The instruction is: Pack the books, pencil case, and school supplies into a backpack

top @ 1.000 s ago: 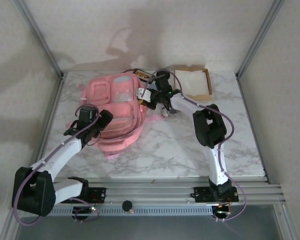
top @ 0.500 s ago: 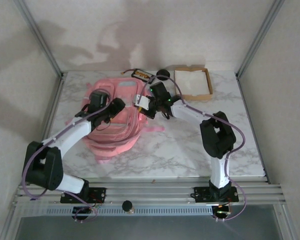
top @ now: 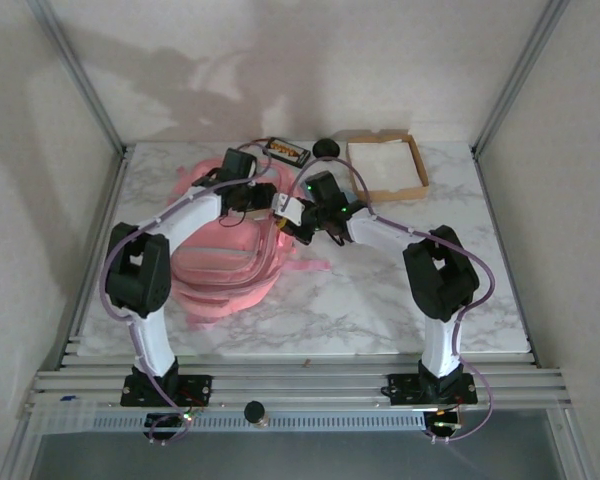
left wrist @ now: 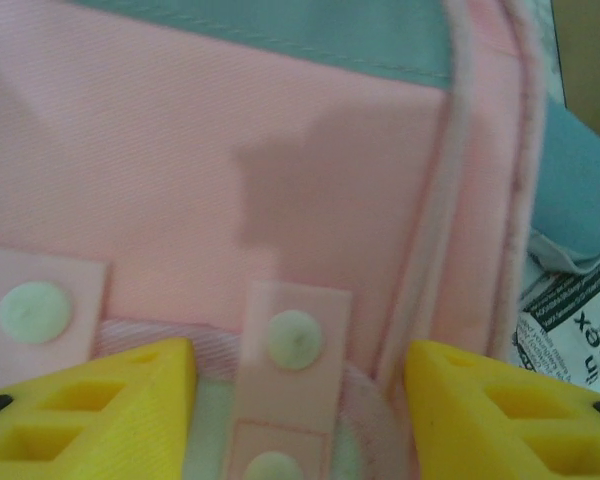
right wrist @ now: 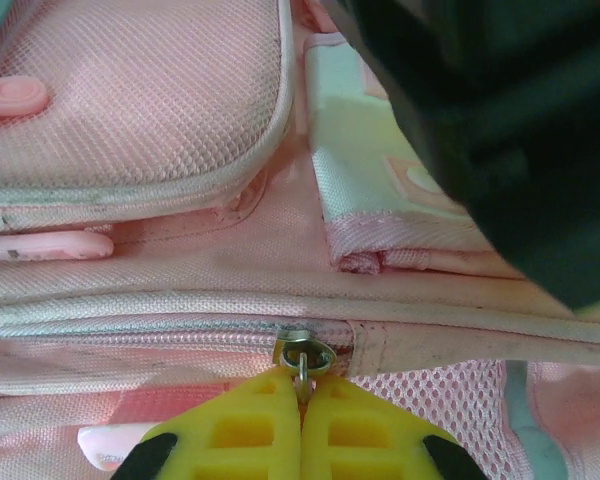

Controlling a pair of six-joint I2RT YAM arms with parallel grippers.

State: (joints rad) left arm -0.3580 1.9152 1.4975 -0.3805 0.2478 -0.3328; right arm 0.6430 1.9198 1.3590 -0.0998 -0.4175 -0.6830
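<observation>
Marble table (top: pixel 380 290), white-walled cell. Right gripper (right wrist: pixel 302 388) is pinched fully together on the metal zipper pull (right wrist: pixel 302 355) of the backpack (top: pixel 220 275), gripping by the very fingertips only. Left gripper (left wrist: pixel 300 360) is partway apart, jaws straddling a pink snap tab (left wrist: pixel 292 350) on the bag's upper end, neither finger touching it as far as I can see.

Risks:
- The pull is small and held by its tip, so a drag off the zipper's line could pop it free or jam the slider.
- Nothing pins the soft fabric yet, so the bag may bunch or slide with the pull rather than unzip.
- The left jaws could close beside the tab or grab loose cloth.
- Both wrists sit just beside each other over the bag's far end, so a bump is possible.

Left arm: elbow up at the bag's left, forearm stretched across it toward the far right. Right arm: elbow high on the right, forearm reaching left.

Backpack lies flat at left-centre. Small dark-framed pack (top: pixel 287 151) lies outside it at the far edge, near the cardboard tray (top: pixel 418 182).
</observation>
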